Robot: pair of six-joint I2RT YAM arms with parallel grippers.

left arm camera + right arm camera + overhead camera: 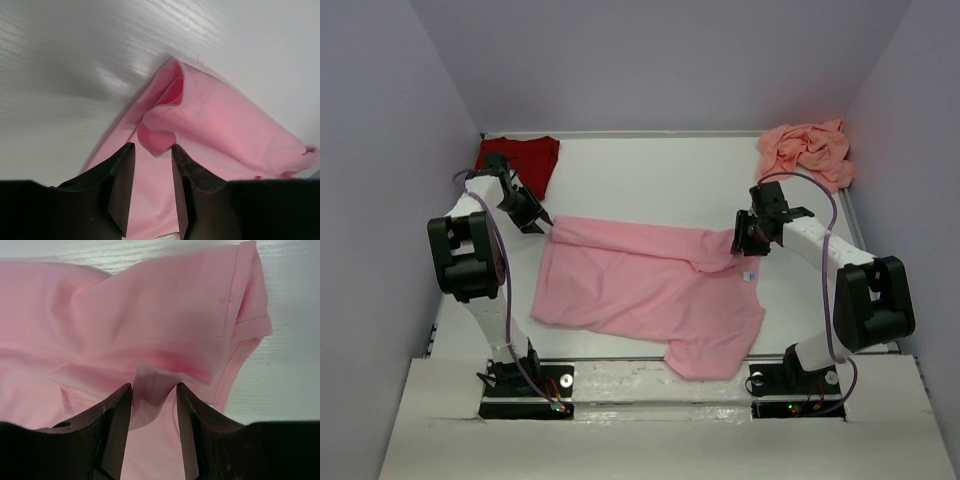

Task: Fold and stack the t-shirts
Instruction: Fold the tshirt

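A light pink t-shirt [640, 290] lies spread across the middle of the table, its far edge folded over, with a small white label [748, 277] near its right side. My left gripper [545, 222] is at the shirt's far left corner. In the left wrist view it [152, 146] is open, with a rolled fold of pink cloth [160, 137] just past its fingertips. My right gripper [740, 245] is at the shirt's far right. It [154, 385] is open too, and a loose flap of pink cloth [150, 385] stands between its fingers. A dark red t-shirt [520, 158] lies at the back left. A crumpled salmon-pink t-shirt [807, 152] lies at the back right.
The white table [650, 180] is closed in by lilac walls at the back and on both sides. Both arm bases stand at the near edge. A hemmed sleeve [250, 330] of the pink shirt lies just right of my right fingers.
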